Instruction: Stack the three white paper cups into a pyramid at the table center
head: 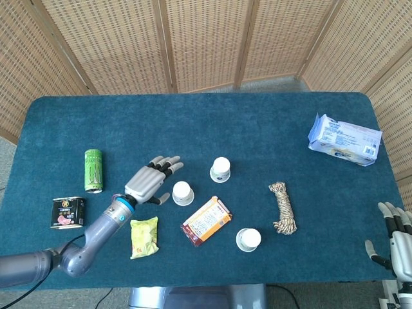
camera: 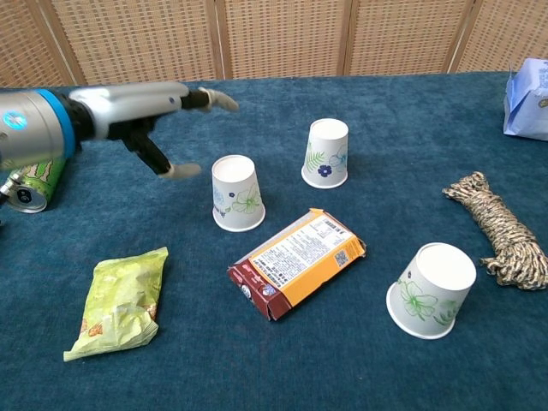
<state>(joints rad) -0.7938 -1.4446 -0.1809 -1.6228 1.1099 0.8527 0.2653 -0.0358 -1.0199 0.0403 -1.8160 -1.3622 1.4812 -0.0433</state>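
Three white paper cups with flower prints stand upside down on the blue table. One cup (head: 183,192) (camera: 236,193) stands left of centre, a second cup (head: 221,169) (camera: 327,153) is behind and to its right, and a third cup (head: 248,239) (camera: 431,290) stands near the front right. My left hand (head: 150,180) (camera: 145,107) hovers open just left of the first cup, fingers spread, not touching it. My right hand (head: 396,235) is open at the table's right front edge, holding nothing.
An orange and white box (head: 206,221) (camera: 297,262) lies between the cups. A rope coil (head: 282,206) (camera: 497,226) sits at the right, and a tissue pack (head: 344,139) at the far right. A green can (head: 93,170), a meat tin (head: 67,212) and a yellow-green snack bag (head: 144,237) (camera: 120,301) lie to the left.
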